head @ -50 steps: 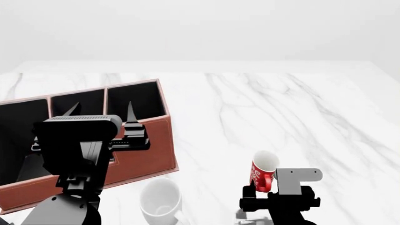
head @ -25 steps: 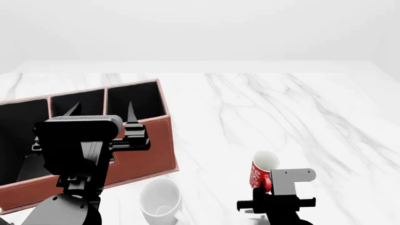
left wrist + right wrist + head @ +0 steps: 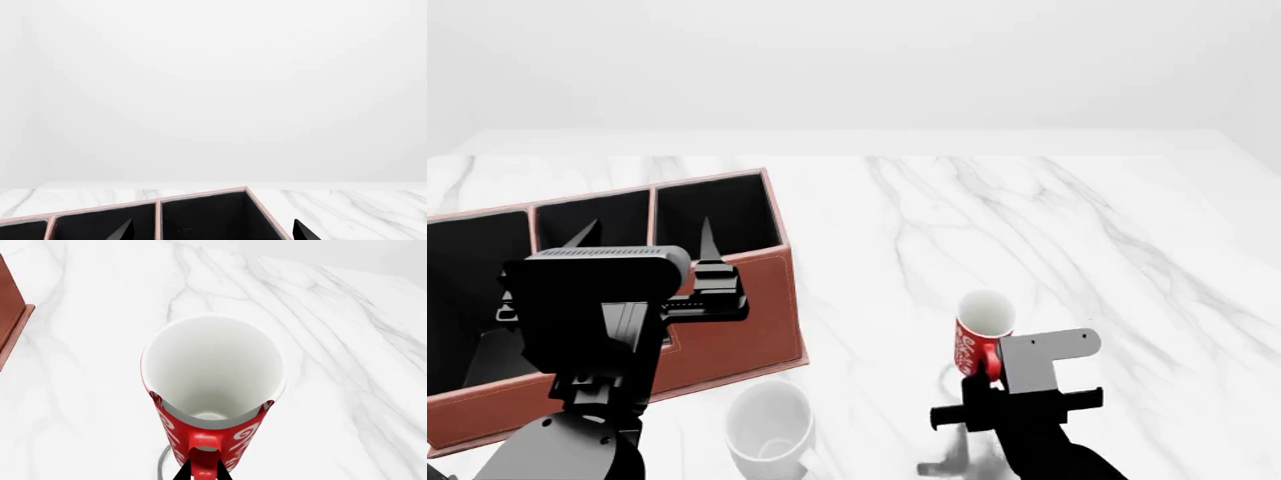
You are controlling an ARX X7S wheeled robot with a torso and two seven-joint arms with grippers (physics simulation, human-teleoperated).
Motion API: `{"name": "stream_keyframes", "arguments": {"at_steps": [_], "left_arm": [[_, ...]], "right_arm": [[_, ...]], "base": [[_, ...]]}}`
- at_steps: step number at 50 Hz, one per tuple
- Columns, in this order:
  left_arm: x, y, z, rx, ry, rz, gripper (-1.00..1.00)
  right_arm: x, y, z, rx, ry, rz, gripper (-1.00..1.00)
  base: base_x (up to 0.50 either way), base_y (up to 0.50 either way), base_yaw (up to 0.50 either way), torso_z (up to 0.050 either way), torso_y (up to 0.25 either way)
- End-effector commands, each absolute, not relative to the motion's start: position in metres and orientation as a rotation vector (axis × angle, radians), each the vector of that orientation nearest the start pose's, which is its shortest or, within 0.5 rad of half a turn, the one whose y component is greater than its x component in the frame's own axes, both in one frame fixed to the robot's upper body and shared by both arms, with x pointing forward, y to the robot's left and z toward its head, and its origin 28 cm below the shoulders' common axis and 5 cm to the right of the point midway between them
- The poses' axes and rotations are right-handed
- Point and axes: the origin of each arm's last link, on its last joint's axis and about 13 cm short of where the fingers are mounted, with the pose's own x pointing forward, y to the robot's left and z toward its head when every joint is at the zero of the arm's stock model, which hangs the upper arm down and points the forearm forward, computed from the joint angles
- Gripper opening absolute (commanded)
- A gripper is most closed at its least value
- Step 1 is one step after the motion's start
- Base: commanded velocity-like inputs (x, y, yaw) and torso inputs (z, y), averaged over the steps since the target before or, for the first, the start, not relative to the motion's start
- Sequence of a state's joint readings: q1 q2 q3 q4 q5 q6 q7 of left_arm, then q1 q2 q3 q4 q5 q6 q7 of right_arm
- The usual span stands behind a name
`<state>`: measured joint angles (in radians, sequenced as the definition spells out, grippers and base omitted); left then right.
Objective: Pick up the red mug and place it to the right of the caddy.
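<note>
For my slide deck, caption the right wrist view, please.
Right gripper pinches the red mug by its handle, white interior facing the camera, above the marble table.

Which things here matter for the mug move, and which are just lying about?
Job:
red mug, handle pinched in the right gripper
caddy, on the mug's left

Lying about:
white mug, in front of the caddy
left gripper, over the caddy, holding nothing

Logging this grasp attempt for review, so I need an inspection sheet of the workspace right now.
Surface: white marble table.
Job's things: red mug upright, white inside, right of the caddy.
Clutter: white mug in front of the caddy.
Grippers: right gripper pinches the red mug's handle; left gripper open above the caddy's compartments.
Cables: nothing seen.
Surroundings: plain pale backdrop.
</note>
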<state>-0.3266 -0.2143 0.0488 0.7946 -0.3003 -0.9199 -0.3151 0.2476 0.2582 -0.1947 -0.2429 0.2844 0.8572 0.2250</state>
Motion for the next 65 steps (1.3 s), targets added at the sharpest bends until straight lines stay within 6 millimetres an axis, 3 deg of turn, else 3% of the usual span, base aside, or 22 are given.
{"name": "stream_keyframes", "arguments": {"at_steps": [1,5,14,18,27,41,65], "left_arm": [[0.216,0.213,0.176,0.036,-0.173,0.061,1.0],[0.217,0.213,0.176,0.036,-0.173,0.062,1.0],[0.218,0.214,0.176,0.034,-0.171,0.063,1.0],[0.218,0.214,0.177,0.034,-0.172,0.063,1.0],[0.218,0.215,0.177,0.031,-0.17,0.063,1.0],[0.216,0.215,0.177,0.028,-0.168,0.067,1.0],[0.218,0.216,0.177,0.026,-0.171,0.069,1.0]], "right_arm": [[0.255,-0.112,0.107,-0.234,0.261,0.111,-1.0],[0.273,-0.11,0.111,-0.255,0.266,0.169,-1.0],[0.334,-0.094,0.104,-0.225,0.323,0.375,-1.0],[0.363,-0.086,0.098,-0.226,0.369,0.381,-1.0],[0.397,-0.072,0.097,-0.177,0.381,0.426,-1.0],[0.391,-0.053,0.087,-0.147,0.428,0.584,-1.0],[0.381,-0.059,0.067,-0.195,0.535,0.556,-1.0]], "base": [[0.0,0.0,0.0,0.0,0.0],[0.0,0.0,0.0,0.0,0.0],[0.0,0.0,0.0,0.0,0.001],[0.0,0.0,0.0,0.0,0.0],[0.0,0.0,0.0,0.0,0.001],[0.0,0.0,0.0,0.0,0.0],[0.0,0.0,0.0,0.0,0.0]]}}
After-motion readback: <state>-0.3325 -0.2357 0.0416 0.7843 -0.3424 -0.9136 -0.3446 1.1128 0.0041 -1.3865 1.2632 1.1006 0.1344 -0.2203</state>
